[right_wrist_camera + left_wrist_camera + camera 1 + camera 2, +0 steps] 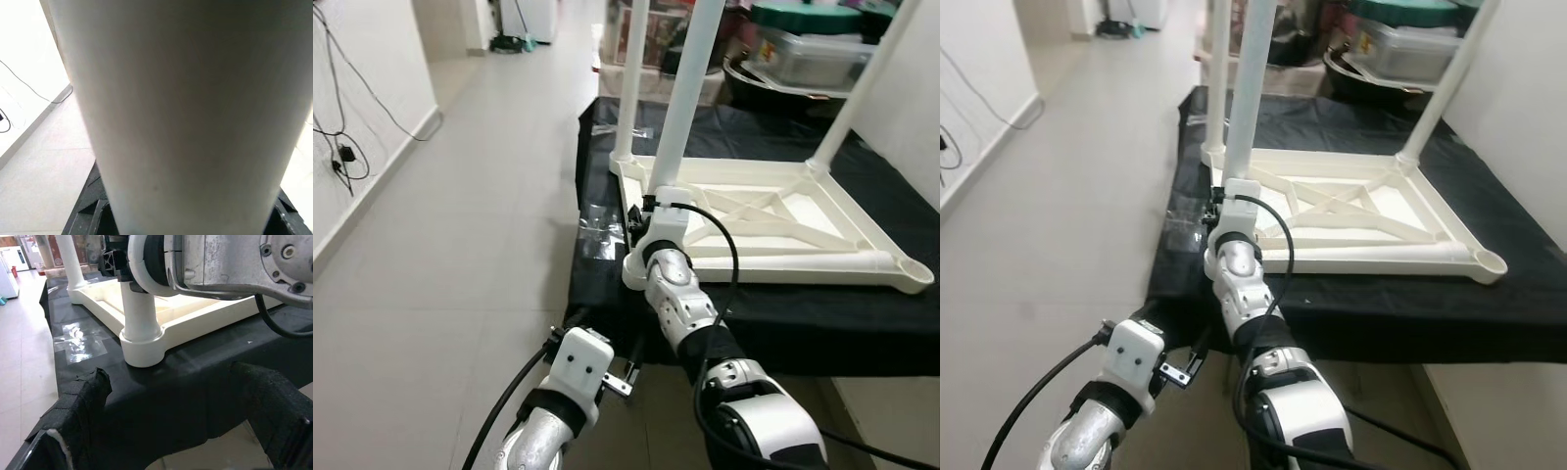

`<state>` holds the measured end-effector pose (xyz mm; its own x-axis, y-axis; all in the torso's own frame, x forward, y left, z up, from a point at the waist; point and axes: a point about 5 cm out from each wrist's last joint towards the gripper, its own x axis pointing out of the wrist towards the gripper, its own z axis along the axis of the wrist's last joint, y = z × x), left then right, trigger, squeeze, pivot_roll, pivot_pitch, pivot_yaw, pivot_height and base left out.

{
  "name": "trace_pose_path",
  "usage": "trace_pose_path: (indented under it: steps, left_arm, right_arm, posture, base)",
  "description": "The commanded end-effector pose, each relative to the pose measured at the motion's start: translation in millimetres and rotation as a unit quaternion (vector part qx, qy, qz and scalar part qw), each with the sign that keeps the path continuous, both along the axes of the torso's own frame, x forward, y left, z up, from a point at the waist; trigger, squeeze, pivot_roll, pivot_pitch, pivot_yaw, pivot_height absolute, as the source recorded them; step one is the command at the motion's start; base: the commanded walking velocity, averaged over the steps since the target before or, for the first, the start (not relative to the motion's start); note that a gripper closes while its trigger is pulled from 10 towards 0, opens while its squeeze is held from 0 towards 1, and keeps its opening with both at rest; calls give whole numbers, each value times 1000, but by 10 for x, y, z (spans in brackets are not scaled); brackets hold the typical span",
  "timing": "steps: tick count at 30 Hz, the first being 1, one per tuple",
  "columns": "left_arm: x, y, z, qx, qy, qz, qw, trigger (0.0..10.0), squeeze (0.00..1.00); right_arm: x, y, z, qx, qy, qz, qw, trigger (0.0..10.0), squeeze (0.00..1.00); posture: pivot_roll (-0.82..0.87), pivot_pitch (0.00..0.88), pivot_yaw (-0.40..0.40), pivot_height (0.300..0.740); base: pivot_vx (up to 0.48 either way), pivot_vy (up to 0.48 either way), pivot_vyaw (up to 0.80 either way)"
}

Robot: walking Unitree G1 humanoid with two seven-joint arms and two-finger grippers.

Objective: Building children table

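Cream plastic is what I am working with: the children's table (pixel 773 220) lies upside down on a black cloth (pixel 822 313) spread over a low surface, its ribbed underside facing up. Three legs stand upright in their corner sockets; the fourth socket (pixel 913 271), at the near right corner, is a bare open cup.

My right arm reaches forward to the near left leg (pixel 680 117), just above the collar where it meets the frame. The right gripper (pixel 646 211) is at that leg, and the right wrist view has the pale tube pressed right up against the lens with a dark finger (pixel 93 205) on either side at its base, so I read the fingers as closed around the leg.

My left gripper (pixel 166 431) hangs lower, in front of the cloth's near edge, touching nothing. Its tape-wrapped fingers (pixel 78 406) stand well apart, the leg's collar visible between them.

Clear tape (pixel 602 230) glints on the cloth's left edge. Pale floor tiles (pixel 460 255) run down a corridor on my left, with cables (pixel 342 147) along the white wall. Storage boxes (pixel 813 49) sit behind the table.
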<state>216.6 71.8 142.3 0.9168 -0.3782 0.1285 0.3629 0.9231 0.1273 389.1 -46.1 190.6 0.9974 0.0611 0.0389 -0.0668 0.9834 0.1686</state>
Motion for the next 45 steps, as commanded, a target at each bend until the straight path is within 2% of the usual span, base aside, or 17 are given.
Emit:
trace_pose_path:
  steps: [1,2,6,7,10,11,14,18,22,27,28,33,34,35,36,41,45]
  left_arm:
    - [-9,-13,-39,4,8,0,1000,10000,0]
    - [-7,-9,-39,4,8,1,1000,10000,0]
    - [-6,-1,-40,5,8,3,1000,10000,0]
    - [-6,0,-41,5,8,3,1000,10000,0]
    - [-6,1,-41,4,8,2,1000,10000,0]
    - [0,0,-44,5,8,2,1000,10000,0]
    - [2,0,-44,6,8,1,1000,10000,0]
    - [13,13,-50,6,8,1,1000,10000,0]
    - [20,7,-62,7,9,-2,1000,10000,0]
    - [26,14,-65,8,10,-2,1000,10000,0]
    - [26,13,-65,8,9,-3,1000,10000,0]
    - [35,31,-85,11,12,0,1000,10000,0]
    - [37,39,-95,12,14,1,1000,10000,0]
    - [37,39,-95,12,14,1,1000,10000,0]
    - [40,53,-122,9,23,6,1000,10000,0]
    - [96,156,-259,-9,77,42,996,10000,0]
    - [105,164,-311,-5,91,39,995,10000,0]
  right_arm:
    - [-36,37,-92,22,18,0,1000,10000,0]
    - [-48,62,-84,26,12,0,1000,10000,1000]
    - [-59,59,-45,24,-3,-9,1000,10000,1000]
    - [-64,60,-39,29,-5,-7,1000,10000,0]
    - [-70,69,-35,38,-6,-1,999,10000,0]
    - [-114,-42,-39,43,-38,29,998,10000,0]
    - [-130,-72,-39,43,-48,38,997,10000,0]
    - [-347,-299,-225,49,-66,113,990,10000,0]
    - [-539,-485,-384,20,-65,129,989,10000,0]
    - [-602,-518,-411,13,-66,128,990,10000,0]
    - [-622,-529,-420,8,-70,127,989,10000,1000]
    - [-741,-644,-514,-20,-64,115,991,10000,1000]
    - [-784,-677,-542,-30,-59,114,991,10000,851]
    - [-784,-677,-542,-30,-59,114,991,10000,851]
    - [-856,-726,-600,-40,-49,110,992,10000,0]
    - [-1189,-851,-832,-58,3,90,994,10000,0]
    - [-1243,-853,-880,-61,14,79,995,10000,0]
  posture:
    - [122,111,-115,740]
    - [122,112,-117,740]
    - [122,112,-118,740]
    - [118,112,-117,740]
    - [118,112,-117,740]
    - [117,112,-118,740]
    - [117,112,-118,740]
    - [99,109,-110,740]
    - [92,106,-103,740]
    - [88,104,-100,740]
    - [90,102,-100,740]
    - [90,96,-103,740]
    - [90,96,-103,740]
    - [90,96,-103,740]
    - [88,96,-101,740]
    - [75,83,-85,740]
    - [72,74,-80,740]
  base:
    - [0,0,0]
    - [0,0,0]
    - [0,0,0]
    - [0,0,0]
    - [0,0,0]
    - [0,0,0]
    - [0,0,0]
    - [0,0,0]
    - [0,0,0]
    - [0,0,0]
    - [0,0,0]
    - [0,0,0]
    - [0,0,0]
    - [0,0,0]
    - [0,0,0]
    - [0,0,0]
    - [0,0,0]
